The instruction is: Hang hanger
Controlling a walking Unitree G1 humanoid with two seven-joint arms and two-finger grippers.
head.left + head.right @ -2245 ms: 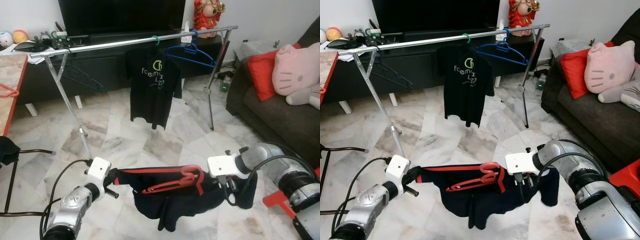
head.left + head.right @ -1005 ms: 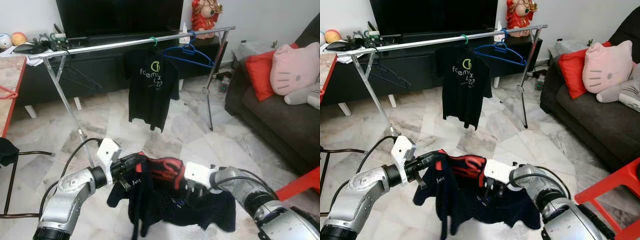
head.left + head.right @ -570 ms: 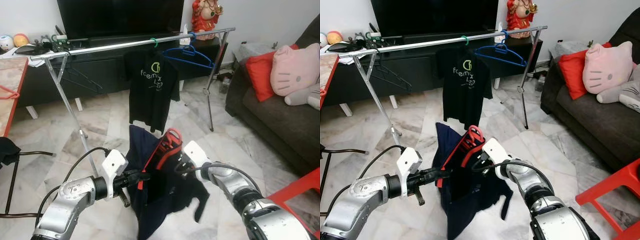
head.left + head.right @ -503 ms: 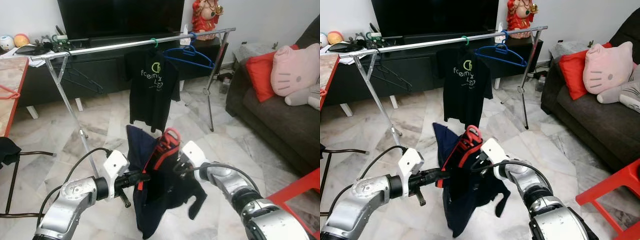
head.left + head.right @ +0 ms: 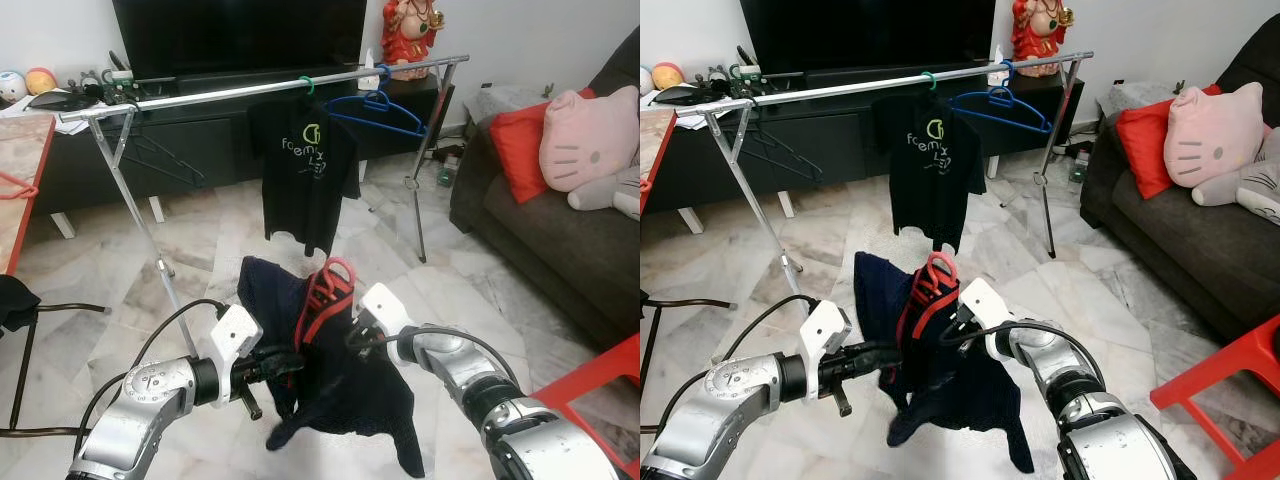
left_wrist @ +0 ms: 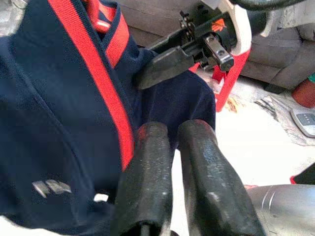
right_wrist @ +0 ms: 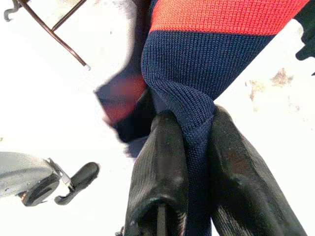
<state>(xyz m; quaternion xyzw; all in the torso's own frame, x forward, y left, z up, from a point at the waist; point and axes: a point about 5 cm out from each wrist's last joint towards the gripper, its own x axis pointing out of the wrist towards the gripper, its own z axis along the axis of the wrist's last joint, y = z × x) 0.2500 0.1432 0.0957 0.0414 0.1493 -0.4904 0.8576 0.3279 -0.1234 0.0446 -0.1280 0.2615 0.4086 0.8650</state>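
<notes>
Garment [image 5: 340, 385] with red hanger [image 5: 322, 297] pinched between both tools.

We see a black television [image 5: 240, 35] on a low dark cabinet [image 5: 200, 140] at the back, with a red figurine [image 5: 410, 28] beside it. On our right stands a dark sofa [image 5: 540, 235] carrying a red cushion [image 5: 512, 145] and a pink cat-face pillow [image 5: 590, 135]. A red chair [image 5: 600, 375] sits near the sofa, and the floor [image 5: 230, 250] is pale marble tile
</notes>
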